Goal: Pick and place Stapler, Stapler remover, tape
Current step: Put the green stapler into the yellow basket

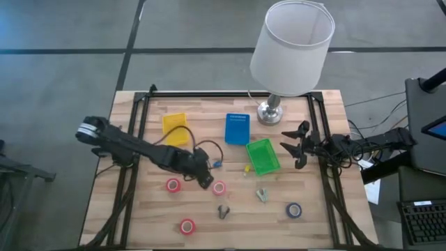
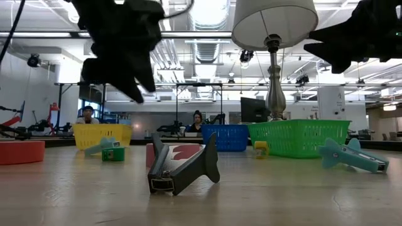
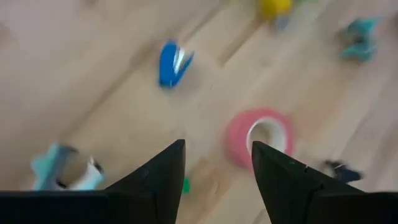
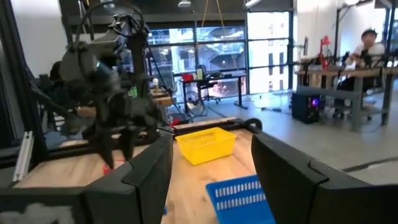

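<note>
My left gripper hangs open over the table's middle, pointing steeply down. Just beyond its fingertips a pink tape roll lies flat on the wood, apart from them. Two red rolls and a blue roll also lie flat. A dark stapler, a teal one, a small blue stapler remover and a yellow piece lie scattered. My right gripper waits open at the right edge, near level.
Yellow, blue and green trays stand in a row across the far half. A lamp with a white shade stands at the far edge. People sit at desks in the room beyond.
</note>
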{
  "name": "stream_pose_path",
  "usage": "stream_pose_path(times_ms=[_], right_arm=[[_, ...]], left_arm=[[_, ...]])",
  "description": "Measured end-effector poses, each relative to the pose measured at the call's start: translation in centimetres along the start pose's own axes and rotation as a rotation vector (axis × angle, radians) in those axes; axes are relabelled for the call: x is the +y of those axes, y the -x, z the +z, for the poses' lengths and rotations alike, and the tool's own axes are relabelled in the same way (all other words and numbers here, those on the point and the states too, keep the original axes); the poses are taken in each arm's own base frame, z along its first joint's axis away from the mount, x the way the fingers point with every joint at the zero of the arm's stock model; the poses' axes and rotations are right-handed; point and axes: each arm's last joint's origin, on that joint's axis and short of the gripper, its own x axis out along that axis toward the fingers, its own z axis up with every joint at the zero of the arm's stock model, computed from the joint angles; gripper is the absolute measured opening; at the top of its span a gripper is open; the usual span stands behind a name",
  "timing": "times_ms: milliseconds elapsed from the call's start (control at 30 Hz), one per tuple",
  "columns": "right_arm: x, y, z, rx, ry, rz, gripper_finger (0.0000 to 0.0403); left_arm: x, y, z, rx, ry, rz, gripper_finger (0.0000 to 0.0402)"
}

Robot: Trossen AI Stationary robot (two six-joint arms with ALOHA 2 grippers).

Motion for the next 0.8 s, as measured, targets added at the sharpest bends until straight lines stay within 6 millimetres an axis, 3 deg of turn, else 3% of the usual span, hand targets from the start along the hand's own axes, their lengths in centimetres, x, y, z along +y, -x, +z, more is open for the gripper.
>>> stream_pose_path(times_ms=[367, 800], right_arm=[[0.0, 0.0, 0.1, -0.007, 0.254, 0.000, 0.0215], [0.1, 0.1, 1.0, -0.103, 0.406, -0.006, 0.0215]], left_arm=[[-1.9, -3.2, -2.4, 0.108, 0.229, 0.182, 0.0188], [-1.0, -5.0, -3.3, 0.111, 0.289, 0.310, 0.0188]])
